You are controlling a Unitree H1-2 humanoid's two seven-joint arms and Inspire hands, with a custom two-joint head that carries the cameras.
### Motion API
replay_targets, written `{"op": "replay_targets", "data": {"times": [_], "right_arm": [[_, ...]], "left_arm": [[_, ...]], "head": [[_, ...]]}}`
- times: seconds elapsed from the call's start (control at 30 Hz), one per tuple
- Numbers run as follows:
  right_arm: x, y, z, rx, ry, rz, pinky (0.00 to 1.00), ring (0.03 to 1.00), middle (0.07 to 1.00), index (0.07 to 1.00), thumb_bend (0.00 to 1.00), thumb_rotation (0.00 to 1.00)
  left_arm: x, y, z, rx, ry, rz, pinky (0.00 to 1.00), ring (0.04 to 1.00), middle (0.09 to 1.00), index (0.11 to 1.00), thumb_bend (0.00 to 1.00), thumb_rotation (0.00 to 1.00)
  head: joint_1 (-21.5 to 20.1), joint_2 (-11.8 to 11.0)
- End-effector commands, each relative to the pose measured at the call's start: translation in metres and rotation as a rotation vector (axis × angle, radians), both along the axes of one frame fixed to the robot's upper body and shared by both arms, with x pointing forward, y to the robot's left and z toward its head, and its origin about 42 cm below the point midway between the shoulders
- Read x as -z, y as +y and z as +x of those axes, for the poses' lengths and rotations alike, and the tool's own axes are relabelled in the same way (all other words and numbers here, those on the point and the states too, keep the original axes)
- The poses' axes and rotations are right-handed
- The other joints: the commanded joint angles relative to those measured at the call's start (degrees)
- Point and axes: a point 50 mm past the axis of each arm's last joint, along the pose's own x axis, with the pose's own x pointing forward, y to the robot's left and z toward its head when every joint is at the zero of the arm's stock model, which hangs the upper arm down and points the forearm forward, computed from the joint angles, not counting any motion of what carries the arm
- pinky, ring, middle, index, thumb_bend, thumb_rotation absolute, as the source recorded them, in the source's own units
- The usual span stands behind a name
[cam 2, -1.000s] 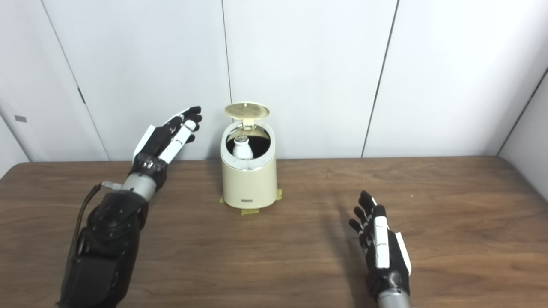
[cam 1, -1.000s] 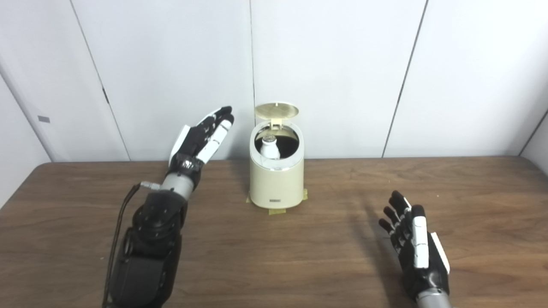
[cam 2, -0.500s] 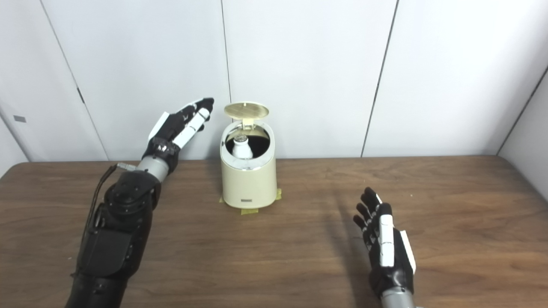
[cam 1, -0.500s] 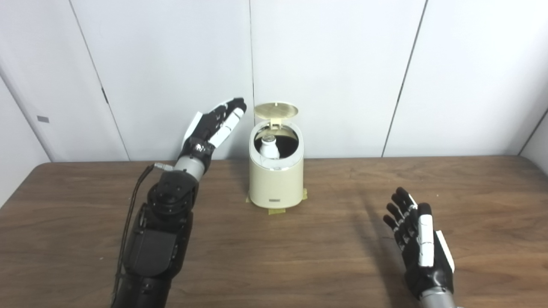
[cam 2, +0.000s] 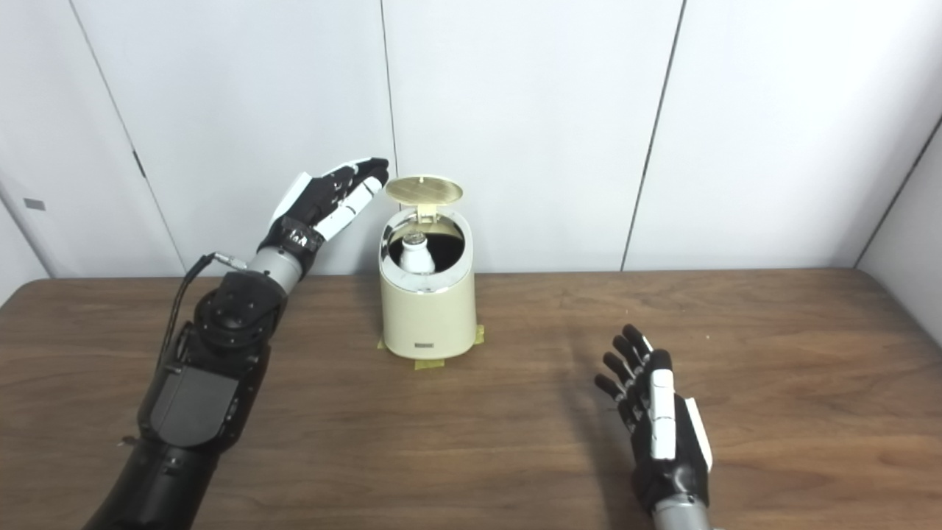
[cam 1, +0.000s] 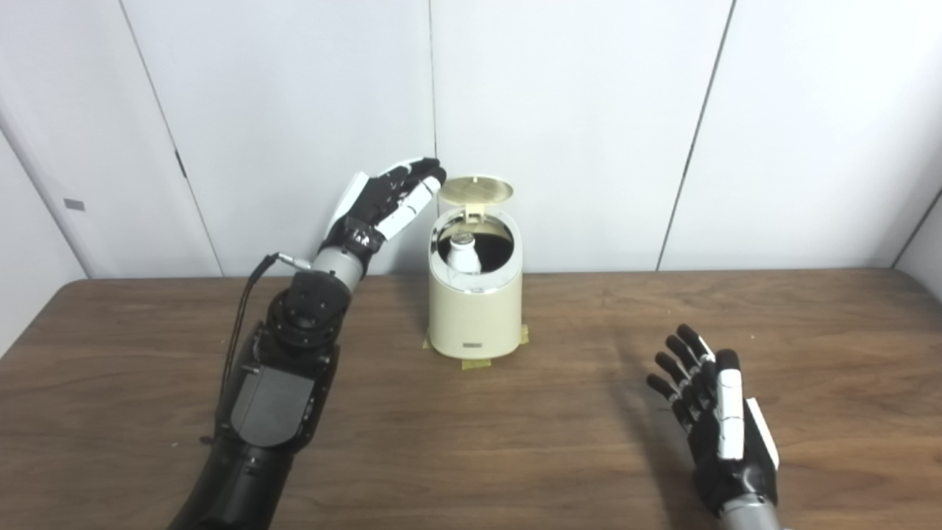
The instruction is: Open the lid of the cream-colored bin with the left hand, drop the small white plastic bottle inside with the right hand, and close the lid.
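1. Left hand [cam 1: 385,201] raised at lid height, my arm reaching up and rightward from the table; fingers extended, loosely apart, holding nothing. Fingertips [cam 1: 434,174] lie just beside the left edge of the lid [cam 1: 475,191]; contact cannot be confirmed.
2. Right hand [cam 1: 717,425] low over the table [cam 1: 589,412], near the front right, well apart from the bin [cam 1: 475,303]. Fingers spread wide, empty, pointing away from me.
3. Bin stands upright at the table's rear centre, close to the wall [cam 1: 574,125], yellow tape [cam 1: 477,364] showing at its base.
4. Lid is hinged up at the back, disc tilted towards me.
5. Bottle [cam 1: 464,255] sits inside the bin, long axis vertical, cap upward, visible through the opening.
6. Bare table surrounds the bin on left, right and front.
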Motion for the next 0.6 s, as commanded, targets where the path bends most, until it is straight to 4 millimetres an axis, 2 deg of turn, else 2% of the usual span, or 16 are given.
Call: {"op": "replay_targets", "data": {"times": [0.0,0.1,0.17,0.3,0.37,0.47,0.57], "right_arm": [[-0.016,0.002,0.006,-0.016,-0.075,-0.009,0.81,0.902,0.919,0.92,0.56,1.0],[-0.015,0.002,0.006,-0.014,-0.067,-0.002,0.8,0.903,0.92,0.92,0.57,1.0],[-0.015,0.001,0.006,-0.018,-0.063,-0.015,0.78,0.896,0.919,0.924,0.58,1.0],[-0.014,0.002,0.005,-0.017,-0.05,-0.015,0.77,0.884,0.908,0.917,0.6,1.0],[-0.014,0.003,0.005,-0.011,-0.045,-0.029,0.76,0.88,0.907,0.913,0.59,1.0],[-0.013,0.003,0.005,-0.005,-0.038,-0.038,0.74,0.872,0.903,0.912,0.59,1.0],[-0.011,0.003,0.005,-0.006,-0.033,-0.032,0.74,0.875,0.904,0.915,0.58,1.0]], "left_arm": [[-0.037,-0.009,0.006,0.021,-0.109,0.039,0.87,0.905,0.894,0.866,0.52,0.73],[-0.039,-0.014,0.004,0.029,-0.114,0.135,0.9,0.927,0.908,0.86,0.5,0.75],[-0.039,-0.017,0.001,0.04,-0.122,0.212,0.94,0.971,0.947,0.881,0.49,0.8],[-0.036,-0.024,-0.004,0.053,-0.173,0.285,0.97,0.995,0.953,0.864,0.47,0.72],[-0.035,-0.027,-0.005,0.058,-0.226,0.364,0.93,0.978,0.939,0.847,0.46,0.72],[-0.036,-0.029,-0.006,0.068,-0.298,0.468,0.84,0.923,0.909,0.829,0.47,0.76],[-0.037,-0.03,-0.006,0.065,-0.335,0.53,0.81,0.905,0.897,0.826,0.49,0.82]], "head": [[0.05,0.03],[-0.22,0.28],[-0.25,0.35],[-0.28,0.46],[-0.23,0.57],[-0.22,0.76],[-0.24,0.87]]}}
